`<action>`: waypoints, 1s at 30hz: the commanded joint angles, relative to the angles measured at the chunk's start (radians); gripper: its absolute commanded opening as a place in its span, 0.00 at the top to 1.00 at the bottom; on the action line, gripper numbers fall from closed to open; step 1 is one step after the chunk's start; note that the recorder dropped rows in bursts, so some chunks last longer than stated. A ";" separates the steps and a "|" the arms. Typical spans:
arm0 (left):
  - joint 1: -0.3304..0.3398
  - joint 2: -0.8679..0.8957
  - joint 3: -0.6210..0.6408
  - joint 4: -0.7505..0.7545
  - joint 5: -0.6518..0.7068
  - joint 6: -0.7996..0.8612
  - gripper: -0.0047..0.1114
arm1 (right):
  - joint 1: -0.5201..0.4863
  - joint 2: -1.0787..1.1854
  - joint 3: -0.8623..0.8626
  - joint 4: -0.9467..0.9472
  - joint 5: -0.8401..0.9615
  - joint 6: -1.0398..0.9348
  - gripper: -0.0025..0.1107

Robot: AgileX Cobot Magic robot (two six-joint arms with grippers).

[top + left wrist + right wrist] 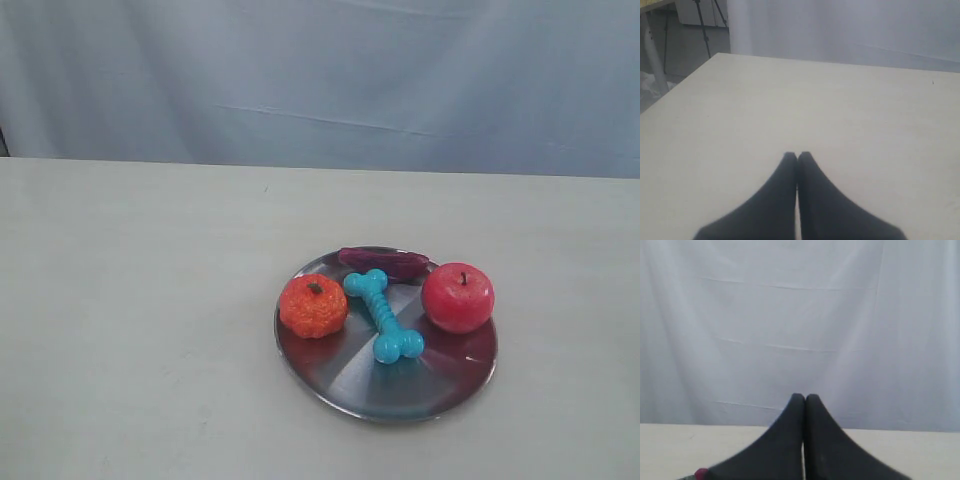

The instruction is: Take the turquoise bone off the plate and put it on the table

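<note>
The turquoise bone [384, 314] lies in the middle of the shiny steel plate [400, 390], which rests on the pale table [140, 300]. One knobbed end of the bone points toward the plate's far rim, the other toward its near half. Neither arm shows in the exterior view. In the left wrist view my left gripper [797, 156] is shut and empty above bare tabletop. In the right wrist view my right gripper [805, 397] is shut and empty, facing the grey backdrop, and the bone does not show there.
On the plate an orange pumpkin-like toy [313, 305] sits left of the bone, a red apple [458, 297] right of it, and a dark purple oblong toy [385, 262] behind. A grey cloth [320, 80] hangs behind the table. The table's left edge [675, 87] shows.
</note>
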 commanded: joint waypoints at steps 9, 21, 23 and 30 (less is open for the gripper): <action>-0.005 -0.001 0.003 0.001 -0.004 -0.002 0.96 | 0.003 -0.005 0.002 -0.012 -0.040 -0.006 0.98; -0.005 -0.001 0.003 0.001 -0.004 0.000 0.96 | 0.003 -0.005 -0.010 0.088 -0.465 0.604 0.98; -0.005 -0.001 0.003 0.001 -0.004 0.000 0.96 | 0.003 -0.005 -0.081 0.072 -0.339 0.616 0.98; -0.005 -0.001 0.003 0.001 -0.004 0.000 0.96 | 0.003 0.158 -0.406 -0.049 0.037 0.612 0.98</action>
